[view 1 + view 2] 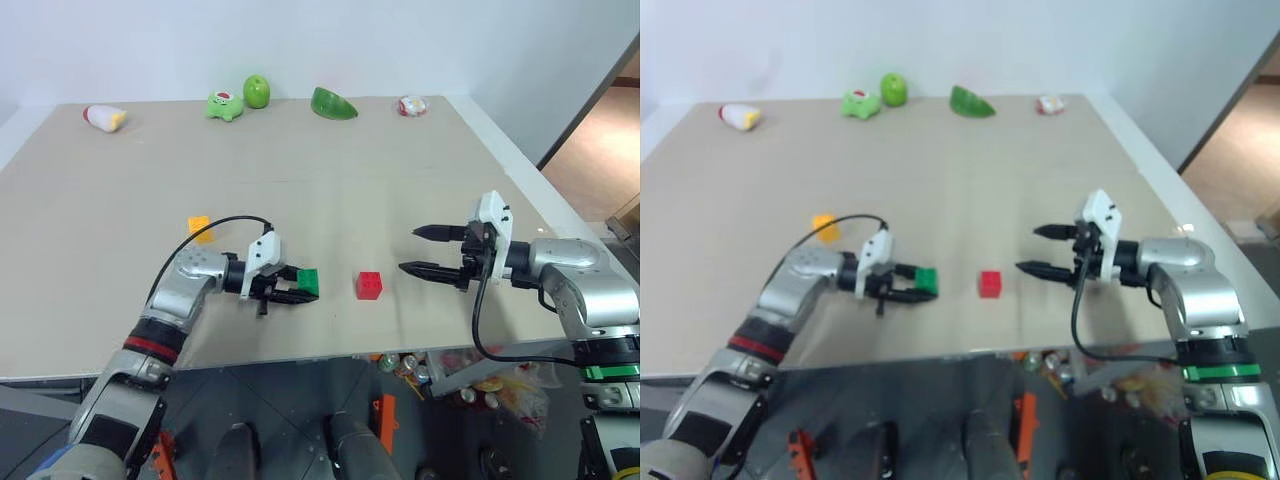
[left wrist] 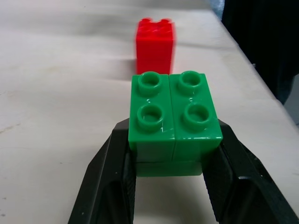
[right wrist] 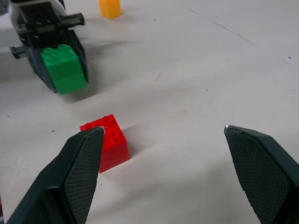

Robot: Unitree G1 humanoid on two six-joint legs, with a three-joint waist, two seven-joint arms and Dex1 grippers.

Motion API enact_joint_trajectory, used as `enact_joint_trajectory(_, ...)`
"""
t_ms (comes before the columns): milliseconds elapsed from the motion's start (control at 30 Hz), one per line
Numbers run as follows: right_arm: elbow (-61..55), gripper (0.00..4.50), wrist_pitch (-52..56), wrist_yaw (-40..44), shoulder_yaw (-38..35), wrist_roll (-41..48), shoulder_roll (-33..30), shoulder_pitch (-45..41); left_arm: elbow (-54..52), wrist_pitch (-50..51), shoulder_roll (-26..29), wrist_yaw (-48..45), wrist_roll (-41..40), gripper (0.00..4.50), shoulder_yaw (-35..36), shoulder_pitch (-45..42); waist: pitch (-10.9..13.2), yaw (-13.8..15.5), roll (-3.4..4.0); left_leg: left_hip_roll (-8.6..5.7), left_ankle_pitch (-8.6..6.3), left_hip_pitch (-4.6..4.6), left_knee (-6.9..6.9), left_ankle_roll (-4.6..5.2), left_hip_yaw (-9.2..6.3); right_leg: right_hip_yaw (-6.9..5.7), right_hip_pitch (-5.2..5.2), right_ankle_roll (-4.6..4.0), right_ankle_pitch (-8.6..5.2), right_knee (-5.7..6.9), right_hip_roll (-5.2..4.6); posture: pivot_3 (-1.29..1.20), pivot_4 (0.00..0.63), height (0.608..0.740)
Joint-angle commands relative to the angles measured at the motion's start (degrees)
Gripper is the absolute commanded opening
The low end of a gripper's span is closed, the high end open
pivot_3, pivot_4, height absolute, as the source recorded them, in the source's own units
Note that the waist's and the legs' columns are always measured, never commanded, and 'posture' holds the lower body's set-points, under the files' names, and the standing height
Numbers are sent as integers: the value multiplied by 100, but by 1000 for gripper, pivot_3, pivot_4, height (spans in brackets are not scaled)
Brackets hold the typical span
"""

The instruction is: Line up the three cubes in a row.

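Note:
My left gripper (image 1: 300, 288) is shut on the green cube (image 1: 308, 281), holding it just above the table near the front edge; the wrist view shows its studded top (image 2: 174, 112) between the two fingers. The red cube (image 1: 368, 285) rests on the table a short way to the right of it, also seen beyond the green one (image 2: 155, 44). The yellow-orange cube (image 1: 201, 228) lies behind and to the left of the left gripper. My right gripper (image 1: 421, 250) stands open to the right of the red cube (image 3: 106, 141), pointing at it with nothing between its fingers.
Along the table's far edge (image 1: 300, 105) sit a white-and-yellow toy (image 1: 104, 118), a green frog-like toy (image 1: 224, 104), a green apple (image 1: 257, 91), a green slice shape (image 1: 333, 103) and a small white-red item (image 1: 411, 105). The table's front edge runs close below both grippers.

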Motion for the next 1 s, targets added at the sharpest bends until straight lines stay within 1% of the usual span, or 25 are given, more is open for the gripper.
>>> enact_joint_trajectory(33, -294, 4289, 25, -89, -228, 75, -36, -14, 328, -282, -151, 33, 106, 1354, 2, -276, 0, 0, 0, 0, 0, -1, 2, 0, 0, 2, 0, 1, 0, 0, 0, 0, 150, 733)
enact_joint_trajectory(200, -478, 4289, 118, -200, -271, 140, -17, 12, 665, -497, -284, 7, 237, 1354, 17, -363, 0, 0, 0, -3, -2, -6, 5, 1, 0, 7, -1, 5, 2, 0, 0, 0, 150, 733)
enact_joint_trajectory(633, -479, 4289, 169, -335, -224, 136, 87, -121, 509, -432, -197, -205, 325, 1354, -55, -133, 0, 5, 0, -4, -2, -7, 6, 2, -2, 7, -1, 6, 2, 0, 0, 0, 150, 733)
enact_joint_trajectory(800, -463, 4289, 175, -335, -215, 131, 123, -171, 630, -593, -163, -142, 524, 1354, -148, -78, 0, 5, 0, -4, -2, -7, 5, 2, -2, 7, -1, 7, 2, 0, 0, 0, 150, 733)
enact_joint_trajectory(833, -464, 4289, 179, -313, -207, 134, 119, -175, 667, -629, -169, -121, 545, 2154, -144, -83, 0, 5, 0, -4, -2, -7, 5, 2, -2, 7, 0, 7, 2, 0, 0, 0, 150, 733)
enact_joint_trajectory(867, -490, 4289, 208, -267, -204, 164, 105, -167, 697, -676, -178, -70, 571, 2388, -128, -89, 0, 5, 0, -4, -2, -7, 5, 2, -2, 7, 0, 7, 2, 0, 0, 0, 150, 733)
enact_joint_trajectory(1000, -649, 4289, 316, -24, -236, 330, 30, -112, 816, -790, -172, 126, 661, 3700, -92, -138, 0, 13, 0, -5, -1, -6, 11, 3, -3, 7, 3, 7, 2, 0, 0, 0, 150, 733)
